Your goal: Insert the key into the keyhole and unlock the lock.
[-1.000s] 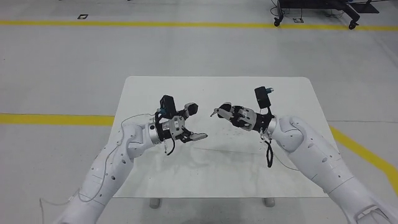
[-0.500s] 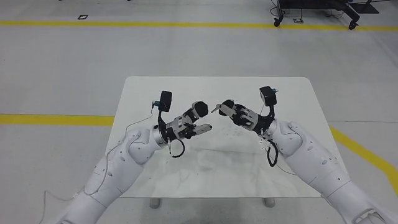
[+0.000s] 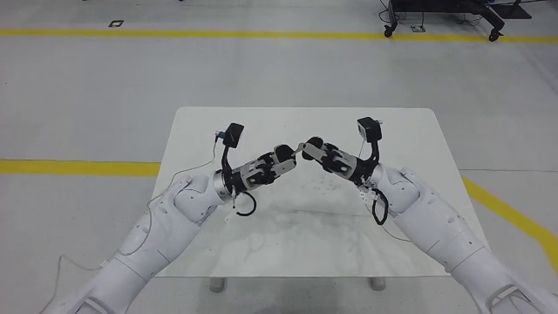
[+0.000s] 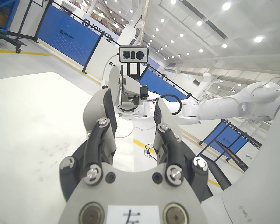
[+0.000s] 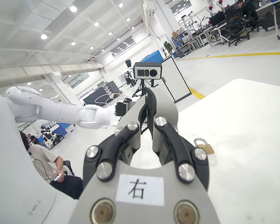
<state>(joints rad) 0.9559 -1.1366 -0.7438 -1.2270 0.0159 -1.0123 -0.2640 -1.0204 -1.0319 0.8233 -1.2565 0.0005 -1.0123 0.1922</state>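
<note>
**Key pinched in the right fingers, lock lying apart on the table**

The key (image 3: 301,147) shows as a thin pale sliver at the tip of the right gripper (image 3: 311,150). It looks small, stiff and light. Smooth metal like this is likely to twist or slip if pinched near its end, so the flat bow is the place to hold, leaving the blade free. The right gripper's pads are pressed almost together on it.

The left gripper (image 3: 283,157) is partly open and closing, with nothing between its pads. It faces the right one tip to tip at the centre of the top view, above the middle of the table (image 3: 392,131).

The lock (image 5: 203,146) is a small brass padlock that looks dense and rigid, with its shackle apparently closed — best gripped across the body with the keyhole end exposed. It lies on the table near the right gripper, touching neither set of fingers.
</note>
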